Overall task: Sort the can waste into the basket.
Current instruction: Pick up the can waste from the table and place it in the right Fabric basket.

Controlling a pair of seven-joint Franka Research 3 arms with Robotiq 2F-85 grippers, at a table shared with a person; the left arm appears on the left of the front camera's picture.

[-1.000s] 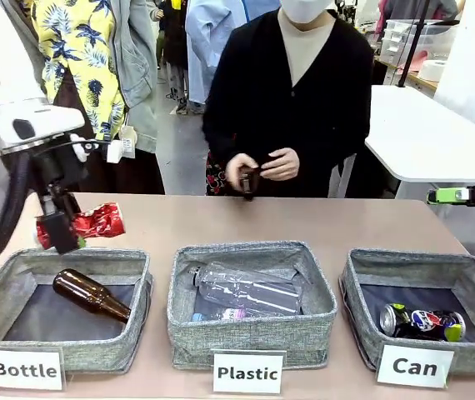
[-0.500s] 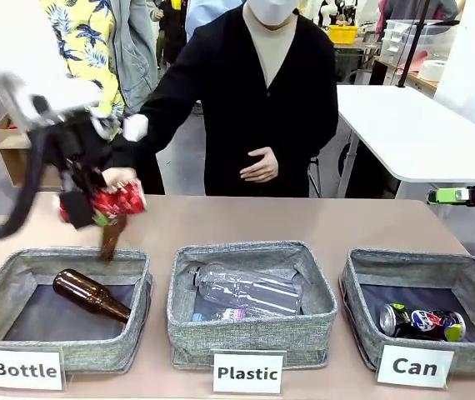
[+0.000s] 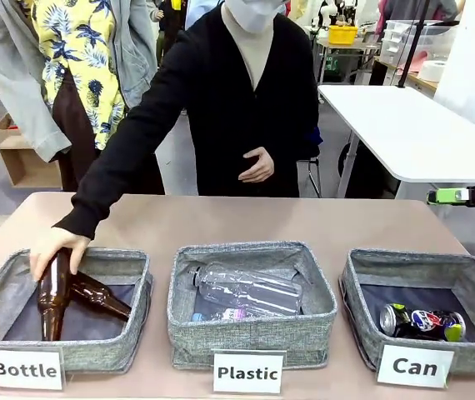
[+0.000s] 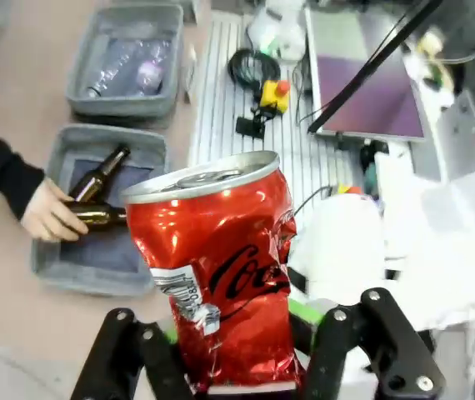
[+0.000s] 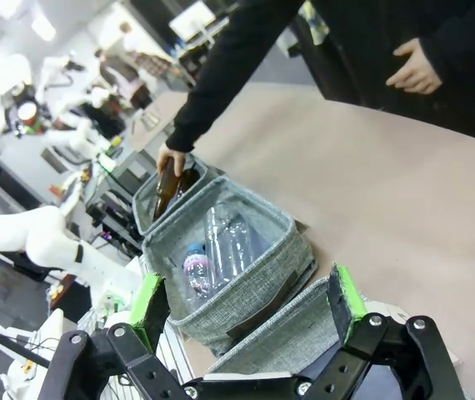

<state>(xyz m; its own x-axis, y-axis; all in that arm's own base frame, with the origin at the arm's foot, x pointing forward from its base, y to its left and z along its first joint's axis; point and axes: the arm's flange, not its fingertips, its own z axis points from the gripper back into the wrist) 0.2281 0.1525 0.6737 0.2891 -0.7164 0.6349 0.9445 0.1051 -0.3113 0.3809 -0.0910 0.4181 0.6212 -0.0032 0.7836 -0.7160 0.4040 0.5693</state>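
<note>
Between your left gripper (image 4: 242, 367) fingers, the crushed red can (image 4: 221, 271) is clamped low.
Thin, dented, light: hold gently, likely slippery. Right gripper (image 5: 250, 312) gapes empty. Farther off, the "Can" basket (image 3: 362, 279) holds the black can (image 3: 421, 321).

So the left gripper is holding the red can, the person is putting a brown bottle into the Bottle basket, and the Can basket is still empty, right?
Not quite: the Can basket is not empty. The front view shows the black can lying in it. The rest holds: the left gripper grips the red can, and the person's hand sets a brown bottle into the Bottle basket.
</note>
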